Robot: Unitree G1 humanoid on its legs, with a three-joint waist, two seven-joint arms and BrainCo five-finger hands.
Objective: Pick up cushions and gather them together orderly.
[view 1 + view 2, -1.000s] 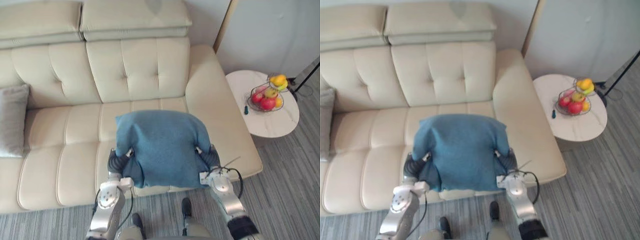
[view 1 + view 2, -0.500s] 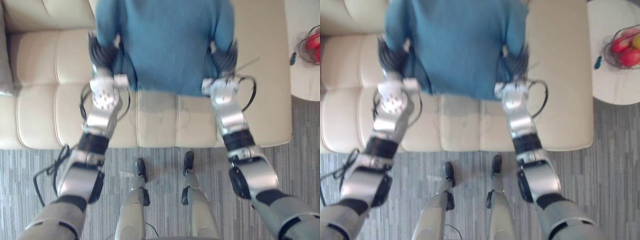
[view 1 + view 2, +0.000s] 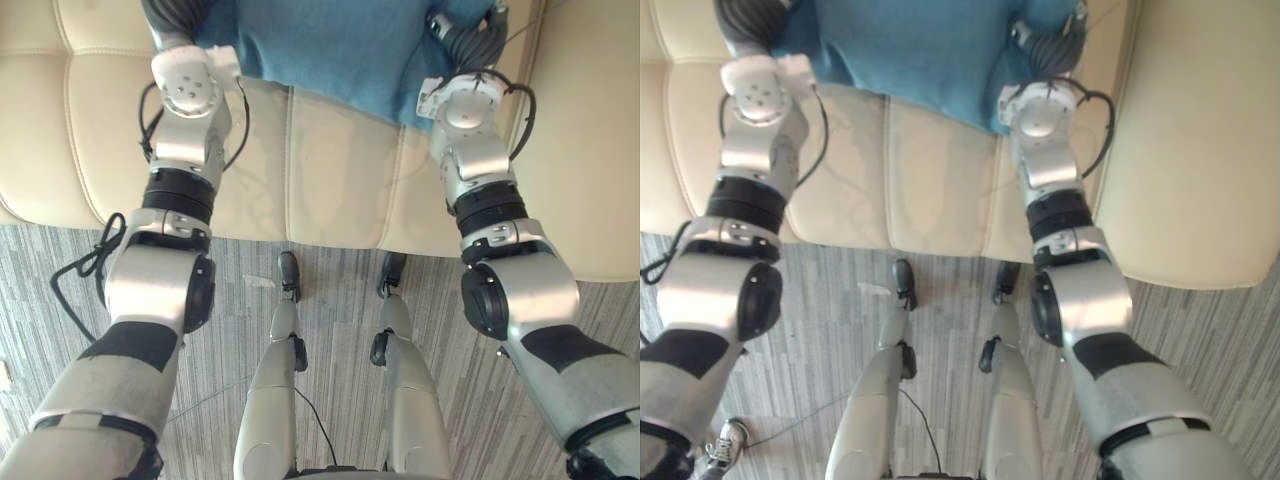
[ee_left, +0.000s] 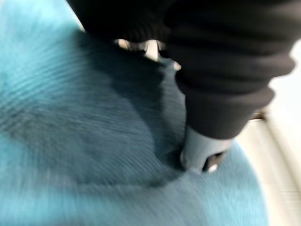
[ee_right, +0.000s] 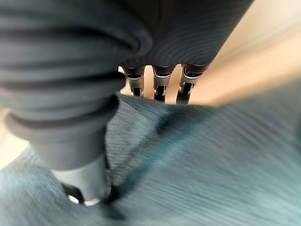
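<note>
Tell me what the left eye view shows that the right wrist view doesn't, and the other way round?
The left eye view adds the wider scene: both arms reach to the two sides of the blue cushion, the left hand at one side, and the grey striped floor lies in front. The right wrist view adds the right hand from up close: its thumb digs into the cloth and its fingers curl past the far edge. Both share the blue cushion and the cream sofa.
</note>
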